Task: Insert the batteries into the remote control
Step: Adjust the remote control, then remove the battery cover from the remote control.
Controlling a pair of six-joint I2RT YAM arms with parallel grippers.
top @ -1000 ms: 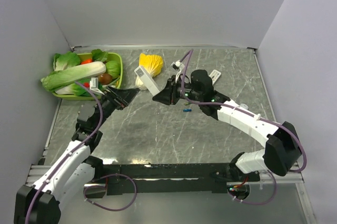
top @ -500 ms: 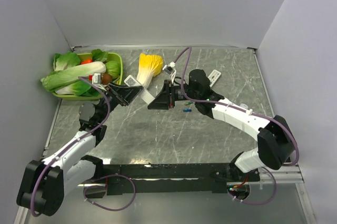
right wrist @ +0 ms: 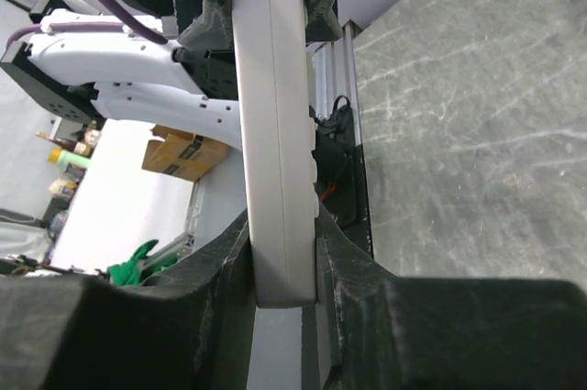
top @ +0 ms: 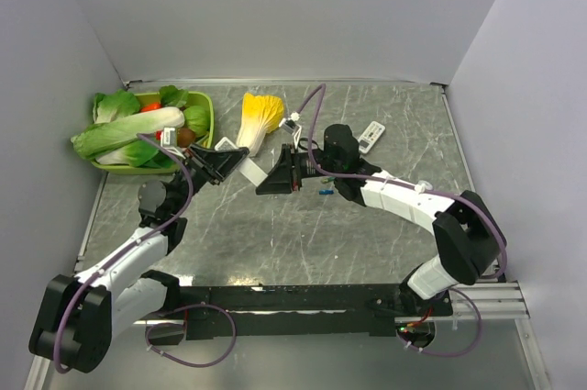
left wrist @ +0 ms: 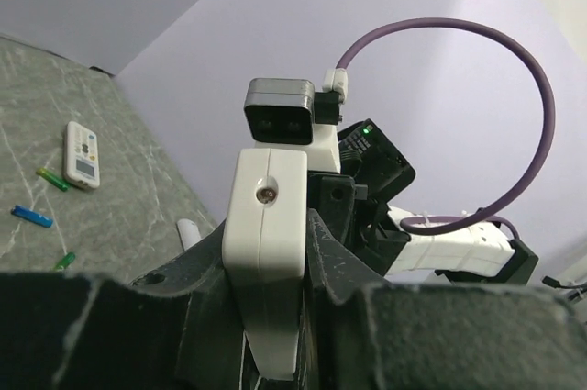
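over the grey tabletop (top: pixel 303 234), left gripper (top: pixel 229 164) and right gripper (top: pixel 272 179) each clamped an end of the remote (left wrist: pixel 270 216), apparently steadying it for loading.

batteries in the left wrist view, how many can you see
3. One green battery lies beside the small white remote, a blue battery is nearer the camera, and a second green battery is lowest in view. More may be hidden.

surface (top: pixel 275 234): grey-green marble pattern, matte | back wall (top: pixel 275 14), left wall (top: pixel 37 87), right wall (top: pixel 532 60): plain pale grey panels | near edge: black rail (top: pixel 312 296) | light: even, soft shadows | past edge: cardboard box (right wrist: pixel 179 153)
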